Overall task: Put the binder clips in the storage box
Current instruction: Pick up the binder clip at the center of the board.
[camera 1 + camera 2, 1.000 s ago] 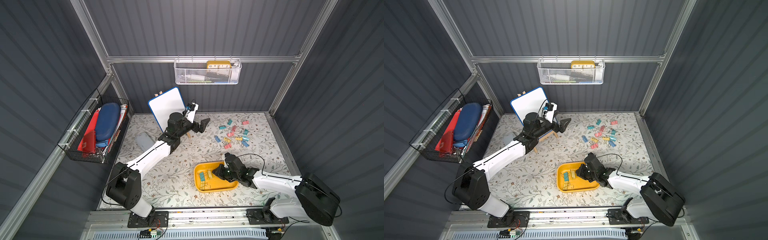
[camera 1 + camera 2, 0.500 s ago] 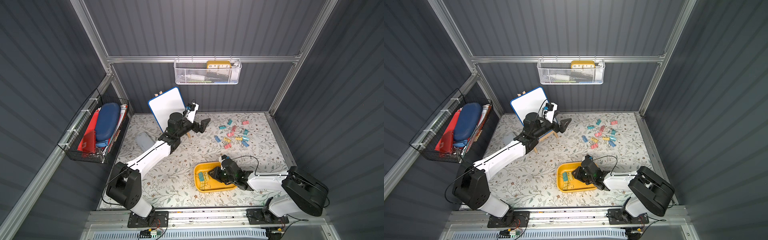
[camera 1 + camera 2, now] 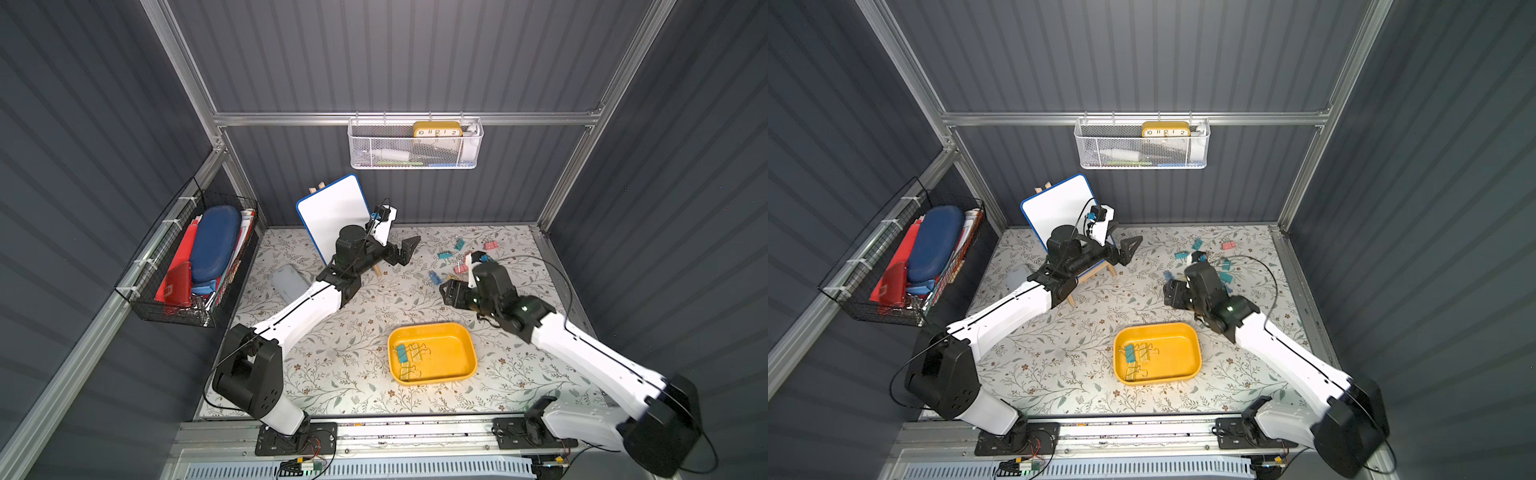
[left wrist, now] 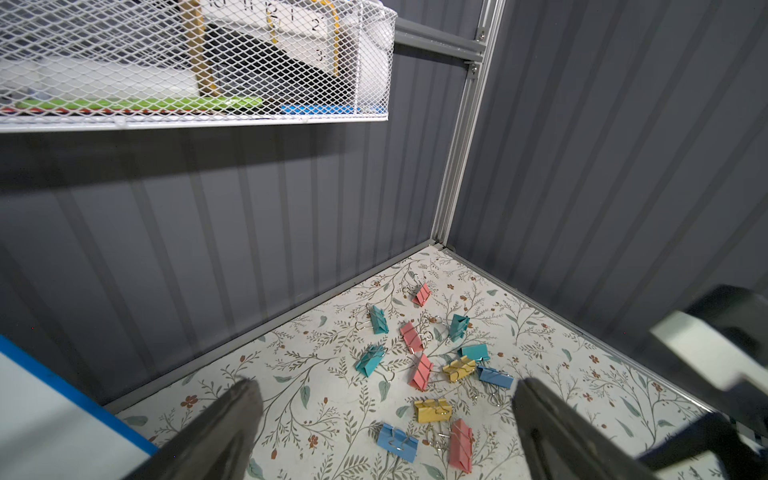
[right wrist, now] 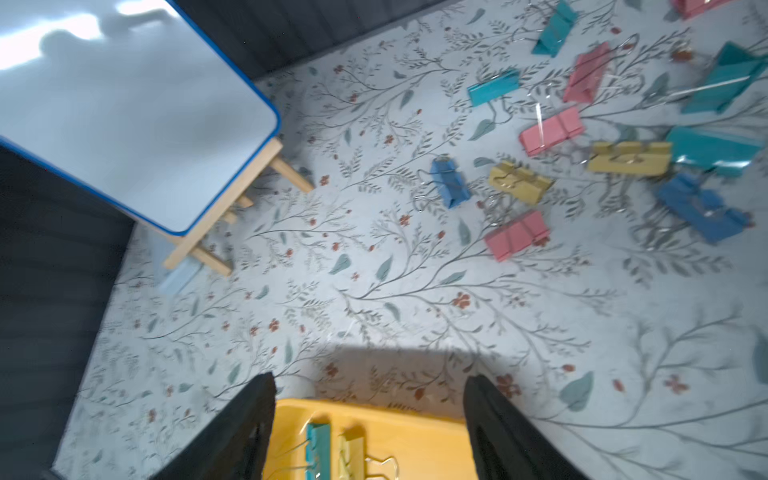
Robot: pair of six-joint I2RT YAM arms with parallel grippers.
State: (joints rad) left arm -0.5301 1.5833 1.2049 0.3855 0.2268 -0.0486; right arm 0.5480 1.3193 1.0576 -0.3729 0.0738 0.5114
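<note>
We saw left gripper [image 3: 405, 250] and right gripper [image 5: 370, 386] wide open, empty; crowded far clips [image 5: 517, 235] could tangle, causing a double grab.

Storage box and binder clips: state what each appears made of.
Storage box: likely moulded plastic, smooth and semi-gloss; even yellow colour, rounded corners, soft sheen.
Binder clips: probably painted sheet metal, matte, sharply creased; their handles are thin shiny wire loops, likely steel.

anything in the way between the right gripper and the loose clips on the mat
Nothing visible: only bare mat lies between the right gripper and the binder clips; the whiteboard stands off to one side.
</note>
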